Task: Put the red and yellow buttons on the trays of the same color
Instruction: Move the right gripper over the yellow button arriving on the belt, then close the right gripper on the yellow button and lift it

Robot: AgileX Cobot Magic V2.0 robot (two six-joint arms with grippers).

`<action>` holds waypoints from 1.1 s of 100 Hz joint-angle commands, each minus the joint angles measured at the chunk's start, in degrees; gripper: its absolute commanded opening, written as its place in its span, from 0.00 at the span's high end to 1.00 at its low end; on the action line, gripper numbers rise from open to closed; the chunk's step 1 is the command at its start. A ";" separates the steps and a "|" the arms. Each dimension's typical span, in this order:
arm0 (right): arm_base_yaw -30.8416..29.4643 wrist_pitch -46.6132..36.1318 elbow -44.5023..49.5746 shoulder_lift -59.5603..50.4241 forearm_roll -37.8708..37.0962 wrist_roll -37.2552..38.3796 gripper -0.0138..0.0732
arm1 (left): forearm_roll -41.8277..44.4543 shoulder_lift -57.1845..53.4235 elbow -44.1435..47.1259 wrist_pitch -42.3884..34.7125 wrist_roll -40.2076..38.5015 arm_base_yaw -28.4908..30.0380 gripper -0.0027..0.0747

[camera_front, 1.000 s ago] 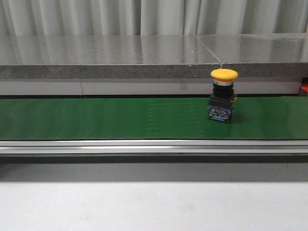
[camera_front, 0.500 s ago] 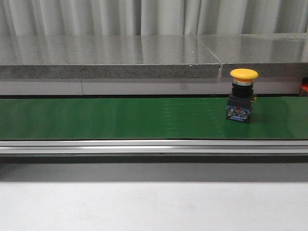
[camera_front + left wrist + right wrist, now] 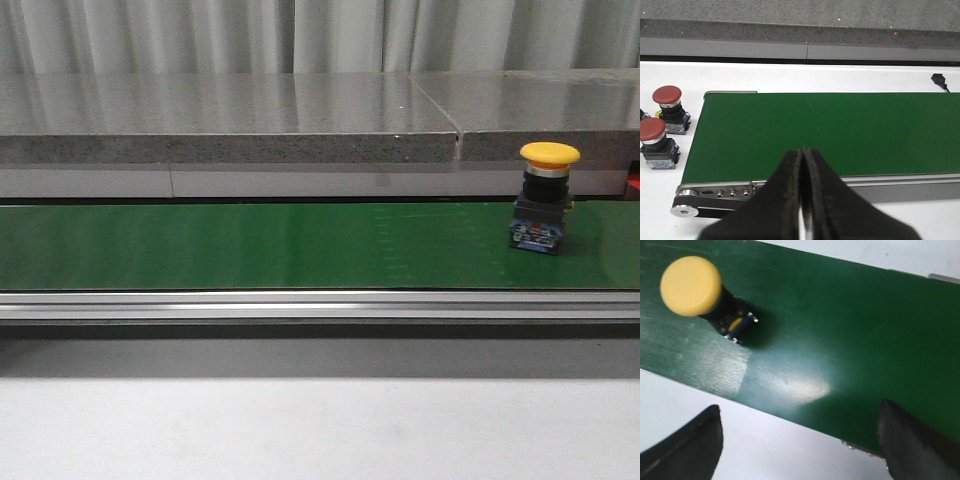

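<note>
1. A yellow button (image 3: 546, 198) stands upright on the green conveyor belt (image 3: 250, 245), at the right of the front view, about midway across the belt's width.
2. It has a broad, rounded yellow mushroom cap on a black neck, above a dark base with blue and metal parts at the bottom.
3. In the right wrist view the same yellow button (image 3: 699, 295) appears in the upper left of the frame, seen from above: the cap is a plain matte disc, and a yellow patch and small metal screws show on the dark body beneath it.
4. The right tool (image 3: 800, 440) is released, its two dark fingers (image 3: 687, 447) spread wide at the lower corners of that frame, well apart from the button, holding nothing.
5. The left tool (image 3: 801, 200) is clenched, its fingers pressed together with nothing between them, above the near rail of the belt (image 3: 815, 135).
6. In the left wrist view two red buttons (image 3: 666, 107) stand on the white desk (image 3: 790, 77) at the left of the frame, just beside the belt's end, one close behind the other, each with a red mushroom cap on a dark base.
</note>
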 commanded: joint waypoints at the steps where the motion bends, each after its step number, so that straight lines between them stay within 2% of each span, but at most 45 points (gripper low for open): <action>1: 1.91 -4.66 -1.19 -0.91 1.84 -0.93 0.12 | -0.50 0.13 -1.53 -4.59 -0.03 -0.46 0.99; 35: 7.29 -9.47 -1.86 5.46 2.16 -0.93 0.12 | -0.50 0.13 -1.53 -4.59 -0.03 -0.46 0.99; 63: 8.77 -16.22 -2.14 8.75 2.76 -0.93 0.12 | -0.50 0.13 -1.53 -4.59 -0.03 -0.46 0.99; 89: 8.89 -18.29 -3.98 10.94 2.94 -0.93 0.13 | -0.50 0.13 -1.53 -4.59 -0.03 -0.46 0.99; 98: 8.89 -18.34 -4.11 11.25 2.94 -0.93 0.22 | -0.50 0.13 -1.53 -4.59 -0.03 -0.46 0.99; 110: 8.89 -17.94 -4.11 11.31 2.94 -0.88 0.49 | -0.50 0.13 -1.53 -4.59 -0.03 -0.46 0.99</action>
